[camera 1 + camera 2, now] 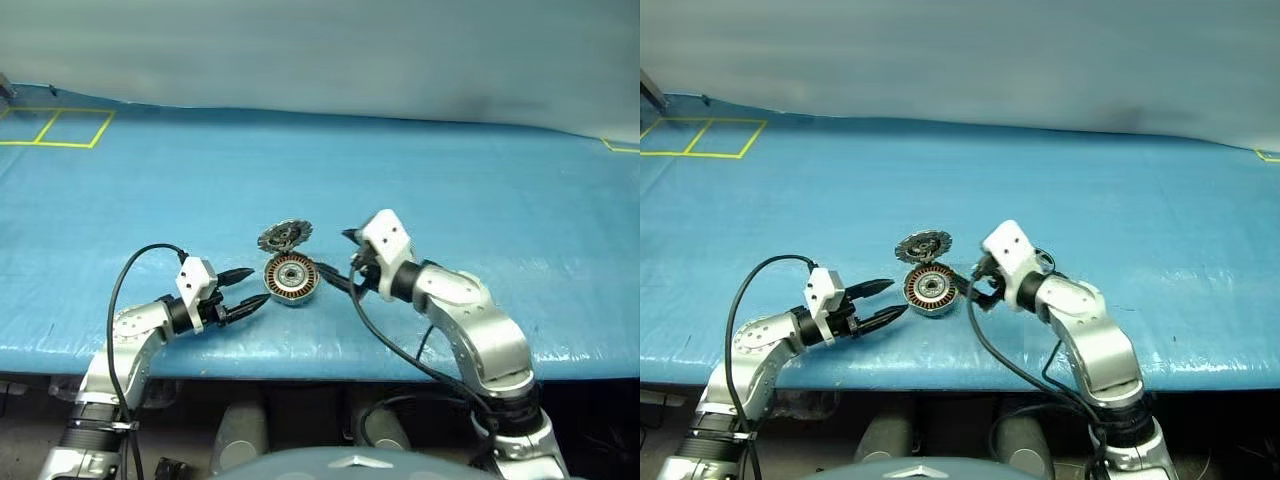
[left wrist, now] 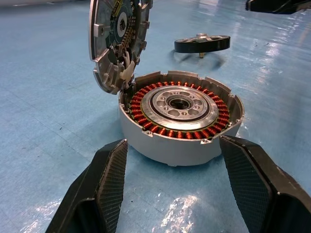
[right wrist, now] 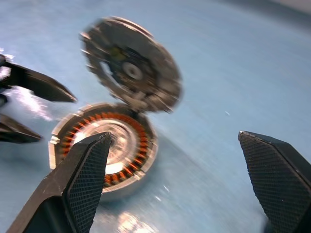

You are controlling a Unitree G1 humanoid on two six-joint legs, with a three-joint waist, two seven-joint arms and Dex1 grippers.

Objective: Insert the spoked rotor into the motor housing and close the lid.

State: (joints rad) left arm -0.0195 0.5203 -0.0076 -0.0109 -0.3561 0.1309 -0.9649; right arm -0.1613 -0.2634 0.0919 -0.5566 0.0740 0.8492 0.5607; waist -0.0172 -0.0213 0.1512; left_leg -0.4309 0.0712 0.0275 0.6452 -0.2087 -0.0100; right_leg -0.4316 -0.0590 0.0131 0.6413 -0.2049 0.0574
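Open left pincer [image 1: 250, 291] beside motor housing [image 1: 291, 279], lid [image 1: 285, 236] upright

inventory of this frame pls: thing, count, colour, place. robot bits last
motor housing: 1, silver cup with copper winding ring, on the table near its front edge, between the two grippers
lid: 1, grey with dark toothed inner face, standing open, hinged at the housing's rim
spoked rotor: 1, dark, lying flat on the table beyond the housing, apart from it
table: 1, blue cover, yellow tape squares at the far left corner
left gripper: 1, black fingers, open, just left of the housing, empty
right gripper: 1, black fingers, open wide, just right of the housing, empty
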